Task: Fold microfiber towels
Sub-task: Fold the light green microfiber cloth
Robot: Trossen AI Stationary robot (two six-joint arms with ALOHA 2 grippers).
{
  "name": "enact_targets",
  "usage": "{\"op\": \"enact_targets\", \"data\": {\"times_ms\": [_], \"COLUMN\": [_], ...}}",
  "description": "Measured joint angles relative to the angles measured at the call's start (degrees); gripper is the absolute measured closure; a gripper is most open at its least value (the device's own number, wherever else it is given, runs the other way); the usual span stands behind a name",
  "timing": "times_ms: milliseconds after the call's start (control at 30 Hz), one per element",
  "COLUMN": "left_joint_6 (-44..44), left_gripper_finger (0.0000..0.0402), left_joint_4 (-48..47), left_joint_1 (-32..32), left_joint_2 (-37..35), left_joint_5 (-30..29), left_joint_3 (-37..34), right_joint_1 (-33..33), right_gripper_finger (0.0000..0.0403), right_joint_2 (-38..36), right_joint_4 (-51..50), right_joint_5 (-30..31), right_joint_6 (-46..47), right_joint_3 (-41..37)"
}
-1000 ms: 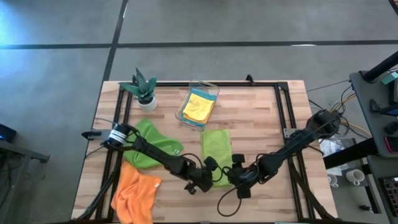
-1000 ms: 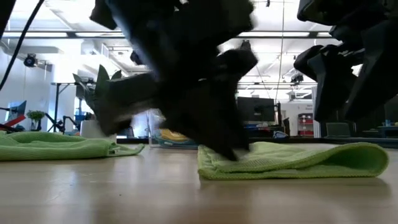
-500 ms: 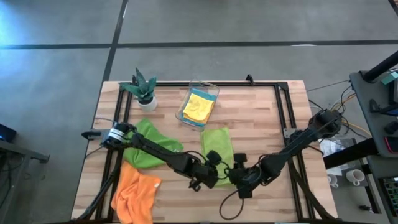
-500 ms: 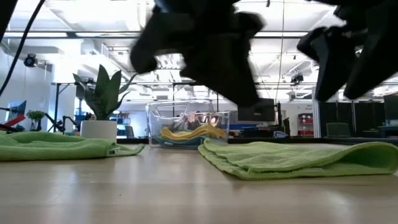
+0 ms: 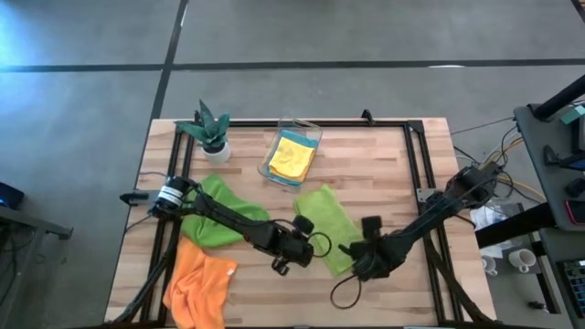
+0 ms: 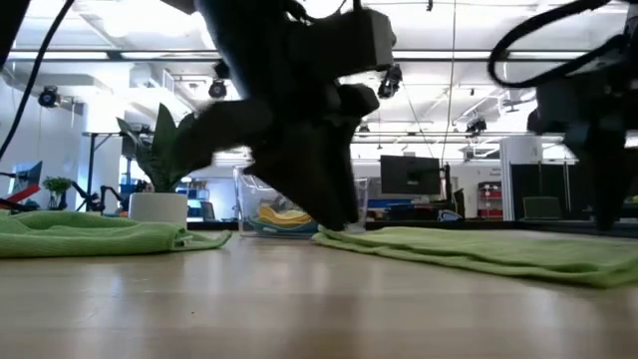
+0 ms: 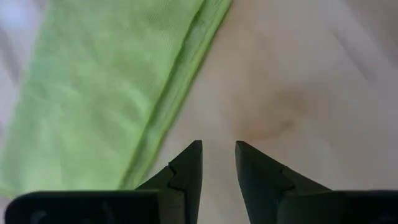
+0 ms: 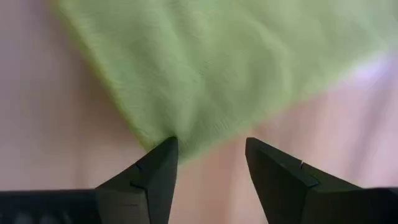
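Lime towel (image 5: 324, 224) lying flat on worktop (image 5: 384, 174), ready for folding. Left end effector (image 7: 217, 163) hovering beside long edge, fingers slightly apart, empty. Right end effector (image 8: 208, 163) partly open, straddling near corner for pickup.

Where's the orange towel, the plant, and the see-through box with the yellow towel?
orange towel (image 5: 199, 285), high view, middle of the cloth.
plant (image 5: 210, 126), high view, its leaves.
clear box (image 5: 311, 129), high view, its far rim.

A dark gripper (image 6: 334, 214) hovers above the near edge of a lime green towel (image 6: 478, 249) lying flat on the table (image 6: 249, 309).
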Motion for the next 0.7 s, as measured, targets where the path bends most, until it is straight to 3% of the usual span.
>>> {"op": "enact_targets", "data": {"times_ms": [133,200,300,433,567,700], "left_joint_6": [2.05,2.11,2.85,4.31,-2.55,-4.40], "left_gripper_finger": [0.0320,0.0320,0.0320,0.0320,0.0320,0.0320], "left_joint_4": [-0.12,0.51,0.49,5.20,5.76,2.92], "left_joint_1": [2.70,4.81,8.36,13.59,16.14,14.69], "left_joint_2": [-0.90,-1.16,-1.18,-1.18,-1.18,-1.40], "left_joint_5": [-4.00,-4.34,-4.30,-4.50,-1.13,2.77], "left_joint_3": [-0.43,-0.21,-0.66,-2.29,-3.73,-5.34], "right_joint_1": [0.66,0.70,0.72,1.26,1.25,1.27], "right_gripper_finger": [0.0216,0.0216,0.0216,0.0216,0.0216,0.0216], "right_joint_2": [-4.25,-6.11,-7.47,-5.50,-2.94,-2.60], "right_joint_4": [-8.23,-6.34,7.49,28.01,23.30,13.41], "right_joint_5": [2.55,5.37,7.88,4.99,3.34,3.38], "right_joint_6": [7.82,13.63,16.28,6.96,5.96,6.61], "right_joint_3": [0.11,-0.02,-0.65,-2.94,-4.05,-5.35]}}
